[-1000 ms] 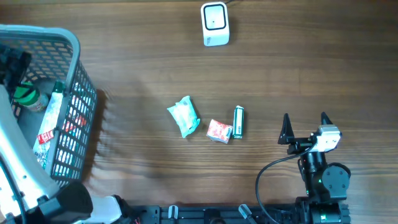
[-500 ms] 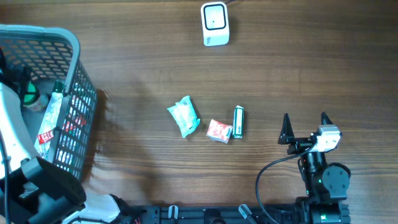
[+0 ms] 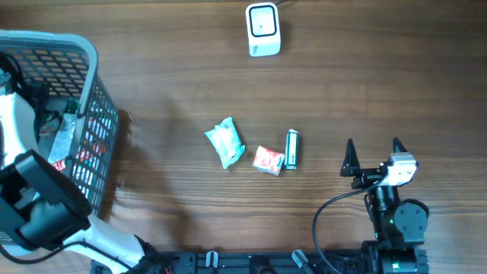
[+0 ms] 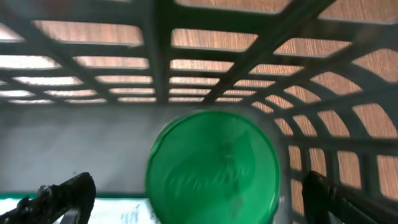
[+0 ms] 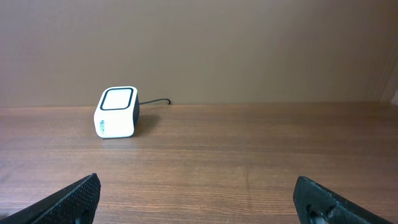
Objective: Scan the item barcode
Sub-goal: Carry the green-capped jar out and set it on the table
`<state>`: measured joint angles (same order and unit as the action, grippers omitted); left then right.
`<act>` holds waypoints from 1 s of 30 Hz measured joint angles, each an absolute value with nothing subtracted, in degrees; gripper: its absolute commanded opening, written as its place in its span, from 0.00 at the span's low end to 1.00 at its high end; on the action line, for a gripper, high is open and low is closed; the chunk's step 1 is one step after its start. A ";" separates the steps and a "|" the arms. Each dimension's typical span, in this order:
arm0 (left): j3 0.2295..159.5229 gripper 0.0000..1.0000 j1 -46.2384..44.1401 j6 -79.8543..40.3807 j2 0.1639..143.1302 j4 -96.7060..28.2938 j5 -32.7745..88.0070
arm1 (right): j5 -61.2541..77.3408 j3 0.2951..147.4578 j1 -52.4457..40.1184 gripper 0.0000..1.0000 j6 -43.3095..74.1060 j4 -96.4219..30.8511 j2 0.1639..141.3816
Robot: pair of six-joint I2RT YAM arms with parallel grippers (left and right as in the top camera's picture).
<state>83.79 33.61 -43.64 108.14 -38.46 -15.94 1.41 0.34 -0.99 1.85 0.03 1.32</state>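
Hovering my left tool inside the grey plastic mesh basket, jaws spread wide, I see a round glossy green bottle lid straight ahead between them. My right tool gapes wide too; a white boxy scanner sits ahead-left on the bench.

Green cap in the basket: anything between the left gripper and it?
Nothing visible does. In the left wrist view the green cap lies straight ahead of the open left gripper, centred between its two fingers. Also in view is the basket's mesh wall, and that is behind the cap.
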 measured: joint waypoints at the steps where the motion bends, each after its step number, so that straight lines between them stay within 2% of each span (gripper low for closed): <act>1: 83.77 1.00 33.61 -43.64 108.64 -37.89 -15.92 | 1.41 0.34 -0.99 1.00 1.85 0.03 1.32; 6: 83.77 0.97 33.61 -43.62 111.39 -35.11 -15.92 | 1.41 0.34 -0.99 1.00 1.85 0.03 1.32; 10: 83.77 0.41 33.43 -43.11 113.69 -35.11 -15.94 | 1.41 0.36 -0.99 1.00 1.85 0.03 1.32; 23: 83.42 0.42 33.30 -40.34 111.48 -38.24 -16.19 | 1.41 0.34 -0.99 1.00 1.85 0.03 1.32; 28: 82.72 0.44 32.86 -39.05 100.57 -40.47 -15.66 | 1.41 0.34 -0.99 1.00 1.85 0.03 1.32; 30: 82.72 0.44 32.45 -38.85 90.56 -41.95 -15.53 | 1.41 0.36 -0.99 1.00 1.85 0.03 1.32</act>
